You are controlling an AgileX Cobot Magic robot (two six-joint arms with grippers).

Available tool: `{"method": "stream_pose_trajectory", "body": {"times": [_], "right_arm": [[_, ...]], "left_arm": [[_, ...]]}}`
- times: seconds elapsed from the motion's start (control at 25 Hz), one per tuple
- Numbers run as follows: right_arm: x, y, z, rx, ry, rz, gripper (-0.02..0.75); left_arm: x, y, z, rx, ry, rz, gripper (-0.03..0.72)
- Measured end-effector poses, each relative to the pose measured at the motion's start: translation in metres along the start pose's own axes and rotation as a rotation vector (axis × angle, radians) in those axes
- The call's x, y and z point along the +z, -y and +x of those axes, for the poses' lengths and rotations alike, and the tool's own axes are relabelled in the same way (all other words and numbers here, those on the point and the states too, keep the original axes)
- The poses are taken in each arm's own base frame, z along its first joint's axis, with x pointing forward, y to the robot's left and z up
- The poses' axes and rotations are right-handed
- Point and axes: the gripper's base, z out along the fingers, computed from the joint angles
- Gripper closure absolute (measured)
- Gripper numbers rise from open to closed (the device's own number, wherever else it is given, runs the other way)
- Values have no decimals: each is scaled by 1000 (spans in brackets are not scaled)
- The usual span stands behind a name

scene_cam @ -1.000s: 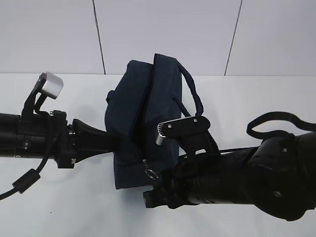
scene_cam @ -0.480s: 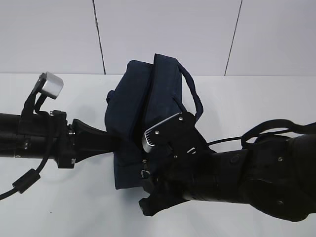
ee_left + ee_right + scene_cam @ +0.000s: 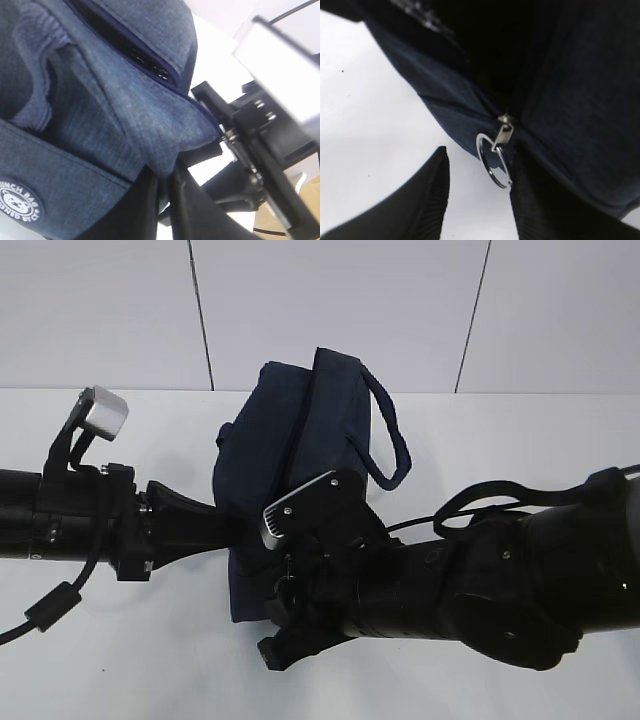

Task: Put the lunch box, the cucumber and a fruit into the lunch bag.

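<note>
Right wrist view: navy lunch bag, silver ring pull between parted right pincer fingers.

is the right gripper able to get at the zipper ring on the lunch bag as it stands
Probably yes. In the right wrist view the silver zipper ring hangs in the gap of the open right gripper, with nothing between them. The left gripper pinches the lunch bag fabric, which should steady it.

From the front we are looking down at a slant across the table toward the wall. Our left wrist camera is pressing close against the lunch bag; our right one is looking closely at its zipper ring. All three are sharing the bag.
</note>
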Motion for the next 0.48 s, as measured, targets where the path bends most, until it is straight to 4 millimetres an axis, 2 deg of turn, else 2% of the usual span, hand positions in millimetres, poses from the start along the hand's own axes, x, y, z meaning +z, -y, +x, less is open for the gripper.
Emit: {"method": "stream_pose_trajectory", "body": {"times": [0.32,0.48], "right_arm": [[1,0,-1,0,-5,2,414],[1,0,0,0,-6,2,484]], "left_arm": [[0,0,0,0,0,0,679],[0,0,0,0,0,0,679]]}}
